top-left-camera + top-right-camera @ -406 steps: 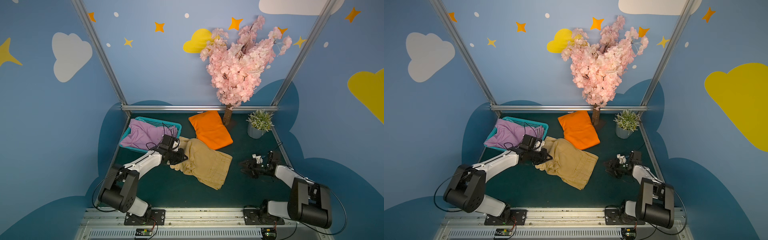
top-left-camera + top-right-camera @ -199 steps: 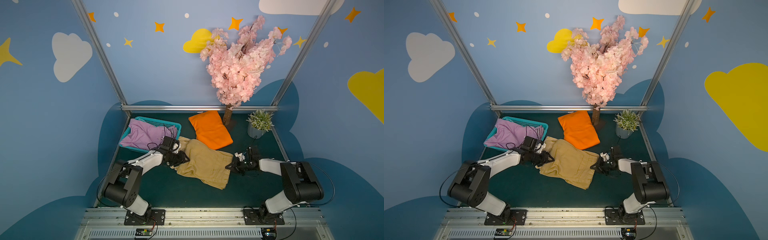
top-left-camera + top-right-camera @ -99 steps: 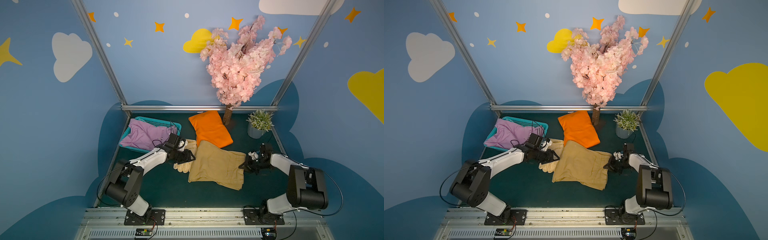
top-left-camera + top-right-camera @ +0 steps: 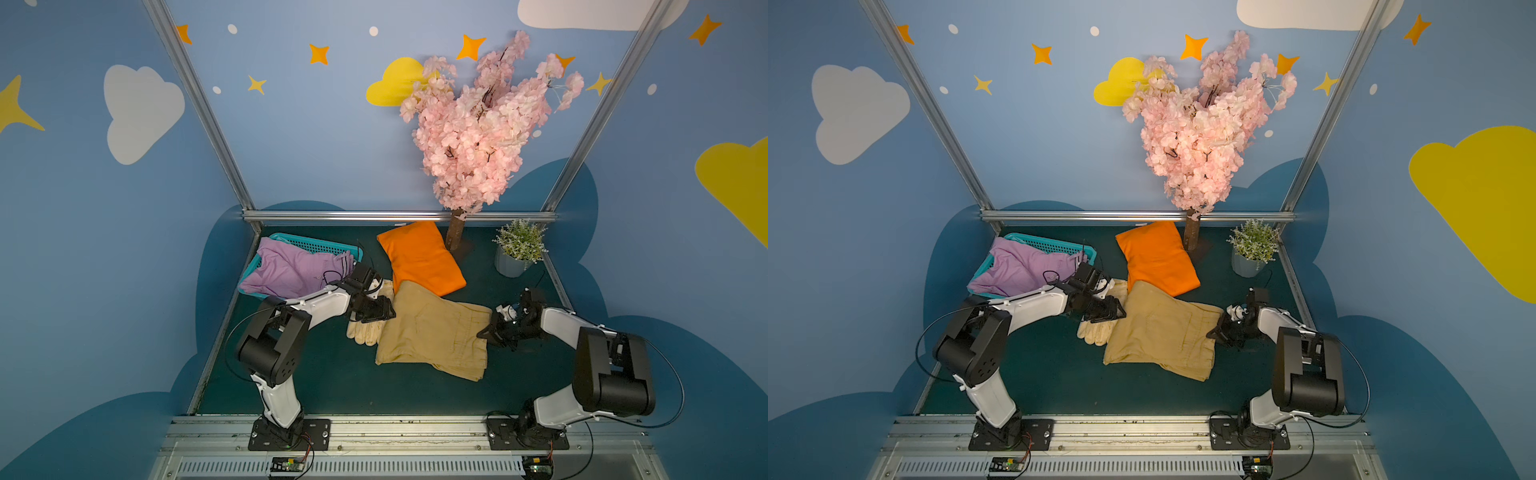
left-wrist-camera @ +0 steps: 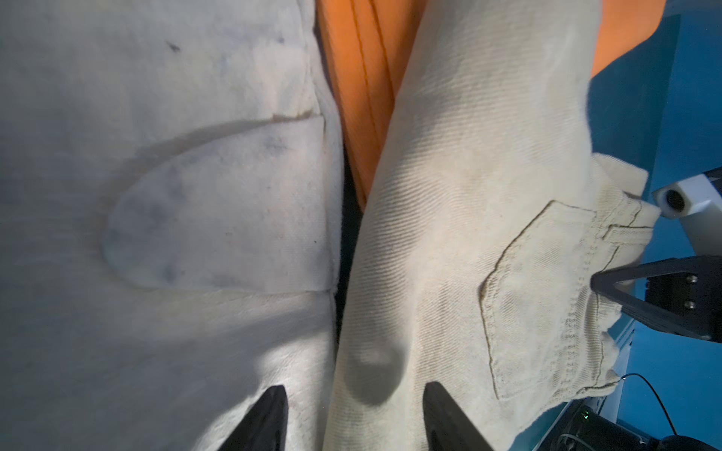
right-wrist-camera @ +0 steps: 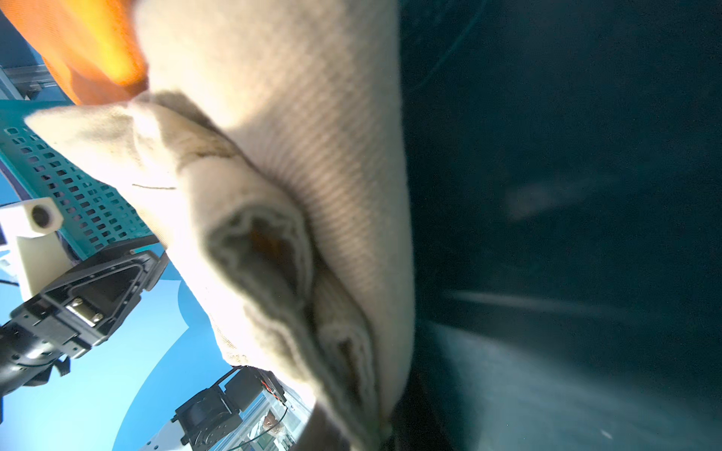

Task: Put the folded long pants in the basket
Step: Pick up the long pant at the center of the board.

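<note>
Tan pants [image 4: 432, 328] lie flat mid-table, touching the orange pants [image 4: 419, 257] behind. Lilac pants [image 4: 291, 270] spill over the teal basket [image 4: 316, 245], back left. 2 cream gloves [image 4: 363, 332] sit under the left gripper [image 4: 384, 316], jaws apart; the right gripper [image 4: 484, 334] is clamped on the tan pair's right edge.
</note>
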